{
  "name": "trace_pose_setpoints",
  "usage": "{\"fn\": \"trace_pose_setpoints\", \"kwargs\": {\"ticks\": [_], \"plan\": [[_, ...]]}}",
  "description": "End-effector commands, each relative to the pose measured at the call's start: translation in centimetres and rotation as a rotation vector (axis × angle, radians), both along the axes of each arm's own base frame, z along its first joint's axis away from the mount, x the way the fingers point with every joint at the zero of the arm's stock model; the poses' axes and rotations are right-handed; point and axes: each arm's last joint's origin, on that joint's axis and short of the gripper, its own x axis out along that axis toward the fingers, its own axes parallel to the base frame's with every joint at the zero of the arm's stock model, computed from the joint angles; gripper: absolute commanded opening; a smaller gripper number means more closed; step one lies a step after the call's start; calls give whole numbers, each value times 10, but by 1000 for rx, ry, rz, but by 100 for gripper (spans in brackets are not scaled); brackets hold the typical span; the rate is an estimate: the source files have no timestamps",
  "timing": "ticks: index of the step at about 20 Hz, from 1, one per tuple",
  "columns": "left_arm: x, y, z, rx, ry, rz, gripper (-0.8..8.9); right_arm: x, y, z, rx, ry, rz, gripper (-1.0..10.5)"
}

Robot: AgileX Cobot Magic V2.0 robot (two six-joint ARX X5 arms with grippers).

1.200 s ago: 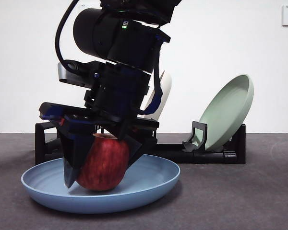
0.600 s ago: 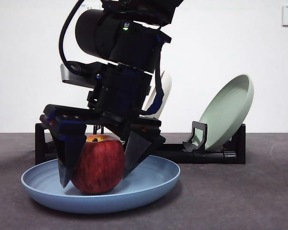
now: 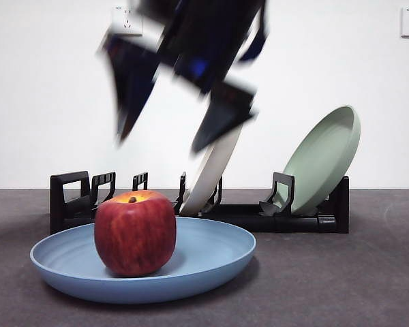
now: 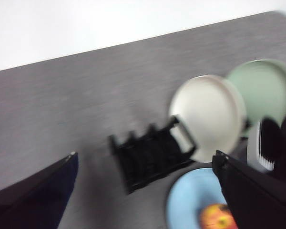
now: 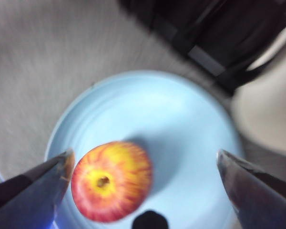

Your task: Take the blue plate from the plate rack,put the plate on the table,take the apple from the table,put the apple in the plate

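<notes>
Across the front view, low on the flat dark grey table [image 3: 341, 279]: large matte light-blue plate [image 3: 218, 262] lying flat, with the dark red apple with the yellow-orange stem patch [image 3: 135, 233] standing upright in it, a little off-centre. Right end effector [image 3: 160, 143] hangs blurred above the fruit, released, jaws spread wide and touching nothing. Behind, the long low black plastic rack [image 3: 68, 201] holds a cream-white plate [image 3: 215, 167] and a sage-green plate [image 3: 324, 160], both leaning in their slots.

From the left wrist: left end effector [image 4: 143, 157] high and well apart from the work, jaws wide open and empty. Below it the rack [image 4: 148, 155], the cream-white plate [image 4: 207, 117], the sage-green plate [image 4: 262, 88], and the blue plate [image 4: 186, 210] carrying the apple [image 4: 218, 220] — all smeared by blur.

From the right wrist: right end effector [image 5: 144, 155] looks down at a slant between its parted jaws at the apple [image 5: 112, 181], stem dip up, sitting free inside the blue plate [image 5: 181, 124].

Judged from this, last step as good as done — plate off the rack and on the table, apple in the plate and let go. Next move calls for little: carry the right arm clear without brushing the fruit or the leaning cream-white plate, then park both arms.
</notes>
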Motion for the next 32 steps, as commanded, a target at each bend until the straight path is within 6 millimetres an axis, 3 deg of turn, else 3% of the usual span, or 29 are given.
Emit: {"fn": "trace_pose_setpoints", "kwargs": {"ticks": [1,5,9,10,11,13,14,17,19,24,32], "plan": [[4,-3,0,-44,2,-96,470,-5,-22,33,48,-56,-23,504],[18,-11,-5,-133,56,-259,470,-25,-76,91,144,-159,-100,502],[34,-20,-11,-161,100,-336,466,-49,-121,125,183,-265,-133,445],[37,-23,-12,-160,112,-348,437,-53,-130,130,181,-281,-145,339],[40,-27,-14,-159,123,-362,347,-56,-137,133,174,-292,-154,225],[43,-34,-16,-152,137,-399,89,-59,-149,135,151,-296,-174,13],[43,-39,-17,-134,132,-429,-27,-58,-153,134,134,-290,-182,-16],[40,-51,-16,-88,87,-510,-8,-55,-160,130,109,-269,-208,-12],[40,-56,-17,-41,63,-475,-8,-53,-161,129,109,-267,-213,-12],[51,-70,-48,-3,95,-477,-8,-50,-157,106,131,-218,-167,-12],[58,-73,-166,-35,124,-416,-8,-53,-157,-2,188,-173,-226,-12]]}}
